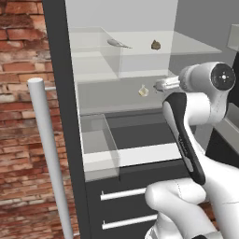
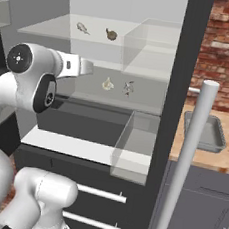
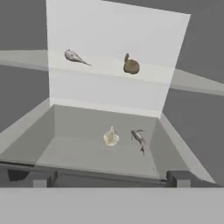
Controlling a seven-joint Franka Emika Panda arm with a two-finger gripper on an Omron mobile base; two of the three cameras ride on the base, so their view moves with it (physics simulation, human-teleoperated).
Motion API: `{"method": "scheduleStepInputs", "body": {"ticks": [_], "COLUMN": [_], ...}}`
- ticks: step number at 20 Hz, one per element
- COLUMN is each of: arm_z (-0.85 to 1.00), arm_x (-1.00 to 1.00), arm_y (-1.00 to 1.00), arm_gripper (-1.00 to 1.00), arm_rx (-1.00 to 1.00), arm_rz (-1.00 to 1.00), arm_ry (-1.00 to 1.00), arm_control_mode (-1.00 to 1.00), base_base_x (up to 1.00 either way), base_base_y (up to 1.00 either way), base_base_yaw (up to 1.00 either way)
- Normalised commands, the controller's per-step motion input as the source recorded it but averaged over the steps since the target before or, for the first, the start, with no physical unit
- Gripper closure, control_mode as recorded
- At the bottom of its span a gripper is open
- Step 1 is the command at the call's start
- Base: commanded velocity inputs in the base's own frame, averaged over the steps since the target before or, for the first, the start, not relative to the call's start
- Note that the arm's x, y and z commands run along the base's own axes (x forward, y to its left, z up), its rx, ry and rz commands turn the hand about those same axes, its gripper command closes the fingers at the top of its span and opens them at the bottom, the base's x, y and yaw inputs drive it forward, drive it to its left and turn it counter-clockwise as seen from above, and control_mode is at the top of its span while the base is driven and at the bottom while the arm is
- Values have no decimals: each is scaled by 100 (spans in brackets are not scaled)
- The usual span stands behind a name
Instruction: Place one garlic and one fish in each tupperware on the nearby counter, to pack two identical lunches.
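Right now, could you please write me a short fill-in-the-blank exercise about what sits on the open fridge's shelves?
1. On the lower shelf, the garlic lies beside a ____.
2. On the upper shelf, the second fish shares the shelf with a ____ lump.
3. The gripper faces the lower shelf with its jaws ____.
4. The grey tupperware rests on the wooden ____.

Missing words: fish; brown; open; counter

Garlic [image 3: 111, 137] just beside fish [image 3: 138, 138] on lower shelf [image 3: 78, 151], claw [image 3: 107, 178] open.
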Motion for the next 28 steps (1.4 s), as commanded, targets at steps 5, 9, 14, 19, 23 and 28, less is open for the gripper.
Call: {"method": "scheduleStepInputs", "body": {"ticks": [5,9,14,19,23,28], "arm_z": [54,28,21,24,7,0], "arm_x": [0,0,0,0,5,16], "arm_y": [0,0,0,0,-1,0], "arm_gripper": [-100,-100,-100,-100,-100,-100], "arm_rx": [4,8,17,22,9,-4], "arm_rz": [-7,-8,-1,1,11,8], "arm_ry": [-16,-8,-5,0,0,-2], "arm_control_mode": [-100,-100,-100,-100,-100,-100], "base_base_x": [0,0,0,0,0,0], "base_base_y": [0,0,0,0,0,0], "base_base_yaw": [0,0,0,0,0,0]}}
